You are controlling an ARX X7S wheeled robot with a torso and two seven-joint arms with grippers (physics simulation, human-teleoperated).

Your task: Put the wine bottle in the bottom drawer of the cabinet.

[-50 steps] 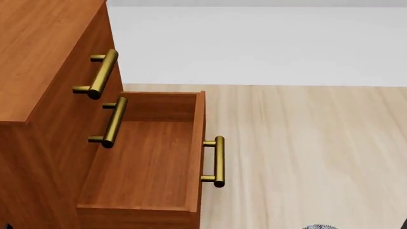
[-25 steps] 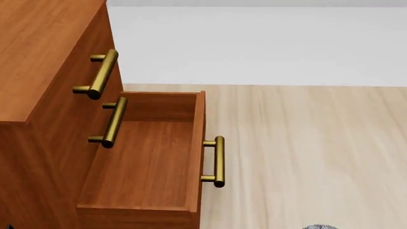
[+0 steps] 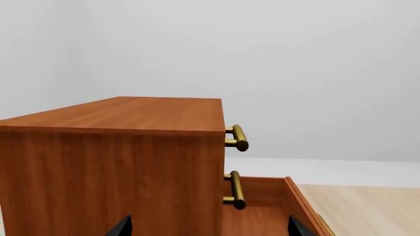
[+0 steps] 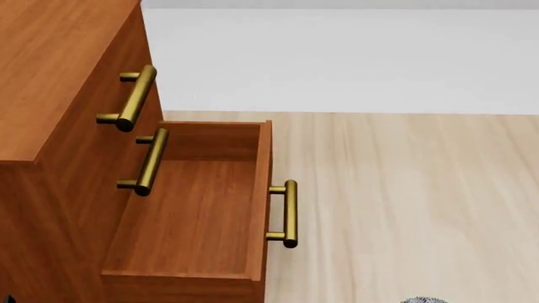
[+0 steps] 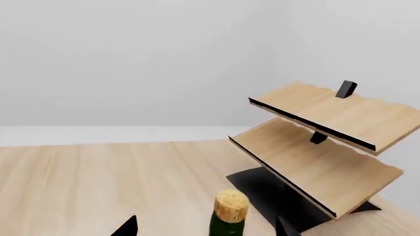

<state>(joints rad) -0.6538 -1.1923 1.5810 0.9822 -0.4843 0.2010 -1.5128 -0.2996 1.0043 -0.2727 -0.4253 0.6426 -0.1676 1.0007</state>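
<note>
The wine bottle stands on the wood floor near the slanted rack. The big cabinet has its bottom drawer pulled out, with nothing inside. The right gripper has fingers spread wide on both sides of the cork. The left gripper is spread wide too, holding nothing.

The bottom drawer stands pulled out, its top open; the middle drawer's handle overhangs its left side, possibly narrowing entry.
</note>
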